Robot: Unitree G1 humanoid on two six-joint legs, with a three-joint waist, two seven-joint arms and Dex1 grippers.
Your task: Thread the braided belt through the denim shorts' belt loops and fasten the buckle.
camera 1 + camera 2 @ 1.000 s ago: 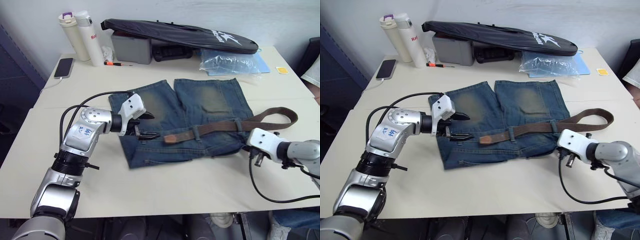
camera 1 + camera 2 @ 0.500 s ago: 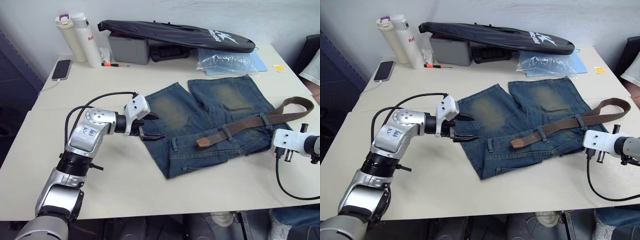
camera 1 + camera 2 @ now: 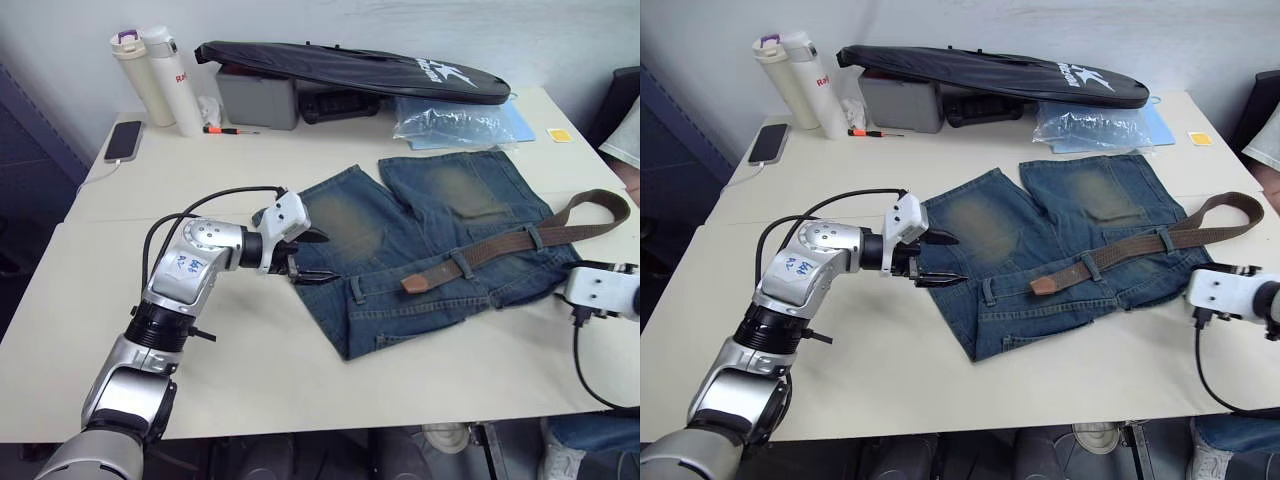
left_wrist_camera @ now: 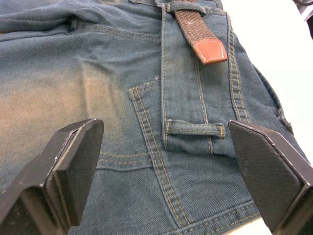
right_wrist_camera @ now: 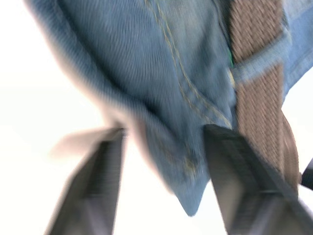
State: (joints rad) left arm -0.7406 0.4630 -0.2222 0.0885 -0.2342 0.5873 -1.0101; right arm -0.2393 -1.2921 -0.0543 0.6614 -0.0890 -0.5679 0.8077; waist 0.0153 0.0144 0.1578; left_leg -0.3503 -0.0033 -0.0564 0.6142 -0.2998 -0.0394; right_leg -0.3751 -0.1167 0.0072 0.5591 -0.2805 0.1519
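The denim shorts (image 3: 430, 235) lie flat on the table with the waistband toward me. The braided belt (image 3: 500, 248) runs through belt loops (image 3: 462, 265) on the right half of the waist. Its tan tip (image 4: 209, 50) lies mid-waist, short of an empty loop (image 4: 193, 129). The other end curls off past the shorts' right side, and I cannot make out the buckle. My left gripper (image 3: 328, 258) is open, hovering over the shorts' left hip. My right gripper (image 5: 164, 132) is open at the right waist corner, with the denim corner (image 5: 188, 196) loose between its fingers.
Along the back of the table (image 3: 300, 390) stand two bottles (image 3: 160, 75), a phone (image 3: 125, 138), a grey box (image 3: 258, 97), a long black bag (image 3: 350, 65) and a plastic bag (image 3: 455, 122). The front edge runs close below the shorts.
The shorts and belt slid right and turned, dragged by my right gripper, which has now opened. My left gripper followed slightly to the right, still open.
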